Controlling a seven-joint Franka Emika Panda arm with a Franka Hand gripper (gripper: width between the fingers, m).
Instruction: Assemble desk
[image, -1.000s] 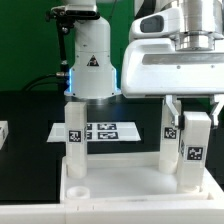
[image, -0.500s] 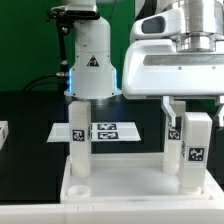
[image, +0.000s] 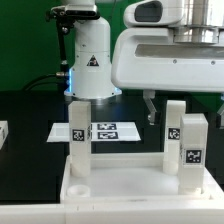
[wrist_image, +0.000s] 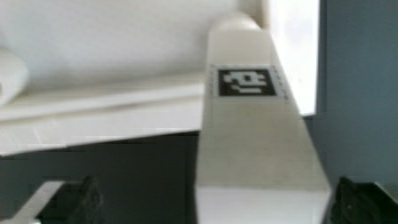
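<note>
The panel (image: 120, 185) lies on the near side of the table (image: 30, 110), with the left leg (image: 75, 135) upright at its far left corner and, on the right, the far right leg (image: 175, 125) and near right leg (image: 192, 150) also upright. The gripper (image: 185, 100) hangs above the right pair. Its fingers (wrist_image: 71, 200) are spread wide on either side of one of them, clear of it.

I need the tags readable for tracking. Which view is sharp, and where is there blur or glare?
Exterior view: fairly sharp, tags on the legs legible, the white arm very bright. Wrist view: soft throughout, the tag on the close leg blurred, a washed-out bright strip beside it.
</note>
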